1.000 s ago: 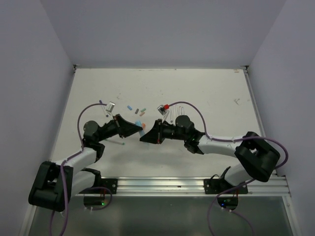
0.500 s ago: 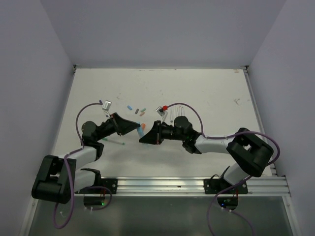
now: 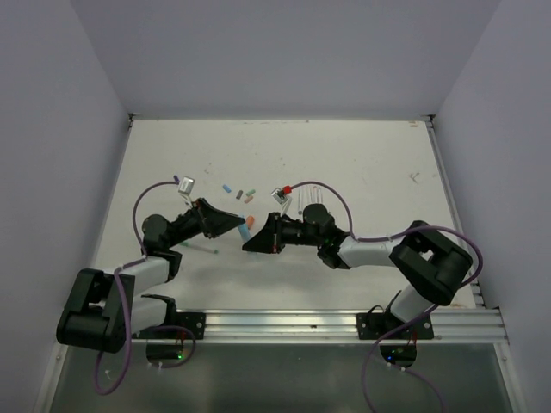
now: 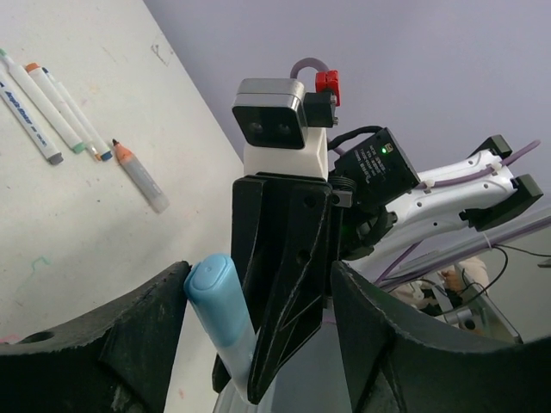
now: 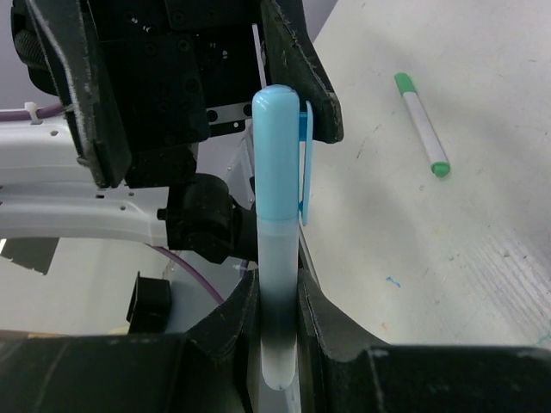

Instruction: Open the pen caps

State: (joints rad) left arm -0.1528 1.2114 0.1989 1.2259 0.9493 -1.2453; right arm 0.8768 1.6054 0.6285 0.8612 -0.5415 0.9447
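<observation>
Both arms reach inward from their bases at the near edge of the desk (image 3: 362, 155). A green-capped pen (image 5: 422, 125) lies flat on the desk close beside the left arm.

The two claws meet nose to nose over the near-centre zone of the desk.

Right claw (image 5: 277, 288): closed on the pale marker barrel (image 5: 277, 258), which projects from the jaws toward the left arm. The light-blue cap (image 5: 277, 155) is seated on the free end of this barrel, with its clip turned to one side.

Left claw (image 4: 258, 271): open, with the jaws spread wide on either side of the capped end. In the left wrist view the light-blue cap lies against one finger (image 4: 129, 335). The other finger (image 4: 387, 327) stands clear of it.

Just beyond the claw tips, an orange cap (image 3: 250, 220) lies on the desk.

Farther out, several small caps (image 3: 247, 193) lie scattered near one another.

Beyond the right arm, a row of markers (image 4: 39, 107) lies side by side. An orange-tipped marker (image 4: 138, 176) lies just beside the row.
</observation>
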